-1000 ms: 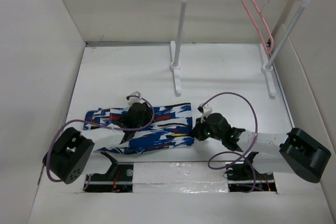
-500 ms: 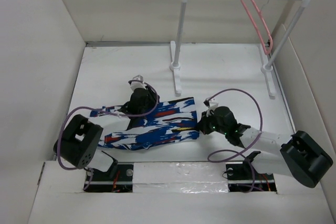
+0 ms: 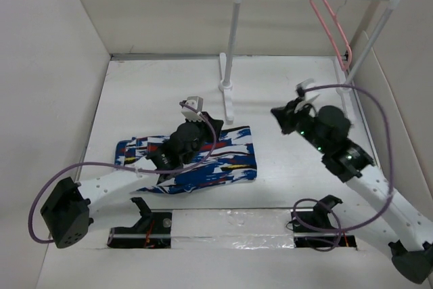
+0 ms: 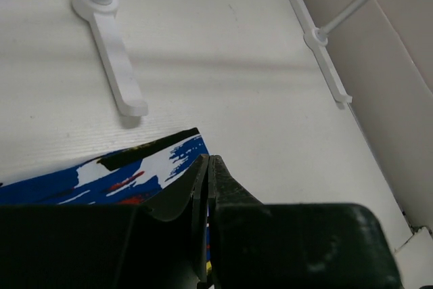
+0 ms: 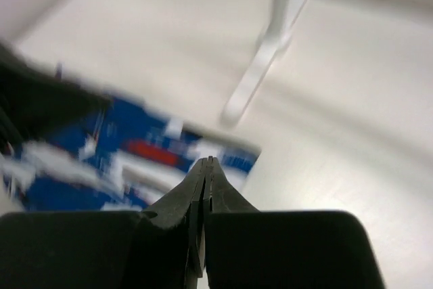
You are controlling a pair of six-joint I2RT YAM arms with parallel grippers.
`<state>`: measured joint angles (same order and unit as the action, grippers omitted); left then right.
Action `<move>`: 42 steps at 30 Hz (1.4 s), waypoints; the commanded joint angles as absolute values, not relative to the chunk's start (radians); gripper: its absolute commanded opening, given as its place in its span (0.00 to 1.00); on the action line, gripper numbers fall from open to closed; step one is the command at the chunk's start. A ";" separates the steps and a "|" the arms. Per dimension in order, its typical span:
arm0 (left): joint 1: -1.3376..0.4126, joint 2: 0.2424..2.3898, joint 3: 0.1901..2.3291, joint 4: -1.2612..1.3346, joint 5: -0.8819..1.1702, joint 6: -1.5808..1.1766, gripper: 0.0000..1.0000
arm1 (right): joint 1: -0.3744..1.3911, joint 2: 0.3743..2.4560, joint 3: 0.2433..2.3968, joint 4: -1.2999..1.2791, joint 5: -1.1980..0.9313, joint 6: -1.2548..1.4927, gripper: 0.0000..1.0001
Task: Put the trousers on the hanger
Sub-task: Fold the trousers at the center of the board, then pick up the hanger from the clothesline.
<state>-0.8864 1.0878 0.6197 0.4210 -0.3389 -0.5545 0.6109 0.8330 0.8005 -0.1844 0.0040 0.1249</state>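
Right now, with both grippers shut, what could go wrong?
1. The left gripper is shut in the air above the trousers; whether cloth is pinched doesn't show. A lift may come up empty or peel off one layer.
2. The hanger hangs by the rack's right post and the wall. The shut right gripper, reaching in, might knock the post or swing the hanger off.
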 commanded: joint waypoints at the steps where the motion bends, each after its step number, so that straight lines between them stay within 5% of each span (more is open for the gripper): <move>1: -0.902 1.133 0.696 0.403 -0.410 -0.511 0.00 | 0.523 0.772 0.997 -0.250 0.115 -0.029 0.00; 9: -0.986 1.148 0.623 0.566 -0.304 -0.445 0.00 | 0.050 1.085 1.515 -0.323 0.020 -0.181 0.02; 10: -0.986 1.137 0.612 0.571 -0.311 -0.440 0.00 | 0.011 1.130 1.645 -0.356 0.011 -0.183 0.07; 11: -1.000 1.126 0.597 0.577 -0.319 -0.437 0.00 | -0.023 1.173 1.696 -0.385 0.008 -0.187 0.29; 14: -1.012 1.072 0.578 0.581 -0.321 -0.436 0.00 | -0.142 1.340 1.853 -0.460 -0.110 -0.172 0.58; 18: -1.023 1.014 0.545 0.618 -0.319 -0.434 0.05 | -0.227 1.436 1.865 -0.430 -0.318 -0.144 0.68; 25: -1.023 1.005 0.538 0.618 -0.298 -0.454 0.06 | -0.226 1.511 1.876 -0.489 -0.377 -0.196 0.67; 40: -1.023 1.022 0.543 0.617 -0.298 -0.457 0.07 | -0.206 1.542 1.778 -0.456 -0.319 -0.176 0.50; 42: -1.023 1.026 0.543 0.620 -0.292 -0.460 0.07 | -0.187 1.539 1.764 -0.446 -0.318 -0.179 0.39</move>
<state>-1.0153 1.0245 0.5484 0.5648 -0.3023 -0.4541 -0.2070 1.5505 1.7706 -0.4911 -0.3275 -0.1844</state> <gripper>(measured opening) 0.067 0.408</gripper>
